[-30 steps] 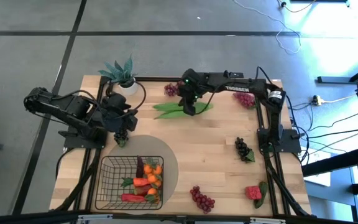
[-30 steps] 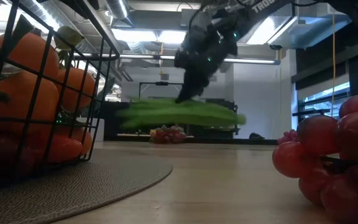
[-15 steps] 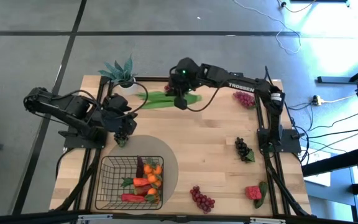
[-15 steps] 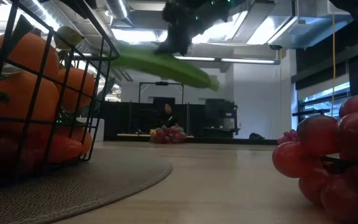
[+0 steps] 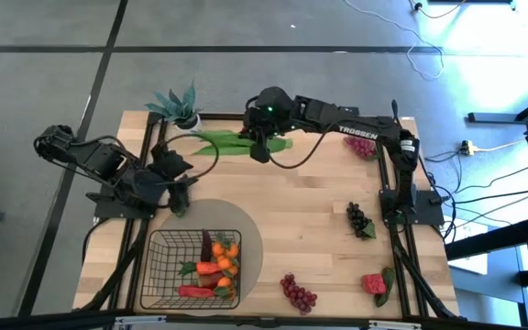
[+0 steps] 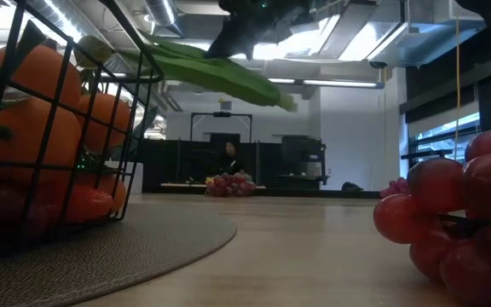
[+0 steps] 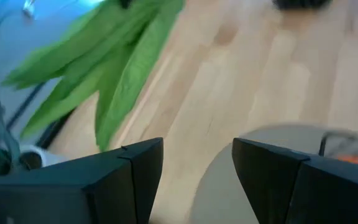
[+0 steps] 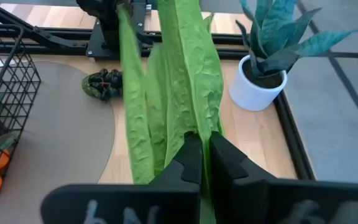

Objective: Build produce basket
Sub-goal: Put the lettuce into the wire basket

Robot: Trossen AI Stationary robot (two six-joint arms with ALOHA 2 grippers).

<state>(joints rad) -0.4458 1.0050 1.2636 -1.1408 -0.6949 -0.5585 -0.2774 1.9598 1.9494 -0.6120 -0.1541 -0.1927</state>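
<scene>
My right gripper [image 5: 260, 151] is shut on a bunch of long green bean pods [image 5: 223, 142] and holds it in the air over the table's far side, near the potted plant. The low view shows the bean pods [image 6: 220, 72] high above the tabletop. My left gripper [image 7: 197, 168] is open and hovers at the table's left side, above the grey mat's edge and close to a dark grape bunch [image 5: 180, 207] lying on the wood. The wire basket [image 5: 195, 266] stands on the mat at the near left, with tangerines, carrots and peppers inside. My right gripper pinches the bean pods between its two fingers near the middle of the bunch [image 8: 199, 127]. The fingers lie roughly along the pods. The bunch is lifted clear of the table, and one of its ends [image 8: 132, 56] reaches out toward the left arm.
The potted teal plant [image 5: 180, 105] stands at the far left corner, close to the pods. Grape bunches lie at the far right [image 5: 360, 145], at the right [image 5: 360, 220] and at the near edge [image 5: 298, 293]. A strawberry [image 5: 376, 284] sits at the near right. Bare wood fills the middle.
My right gripper has risen and moved toward the table's left and far edge, carrying the bean pods. The pods have gone from low over the table to high in the air, tilted, and now lie closer to the plant.
</scene>
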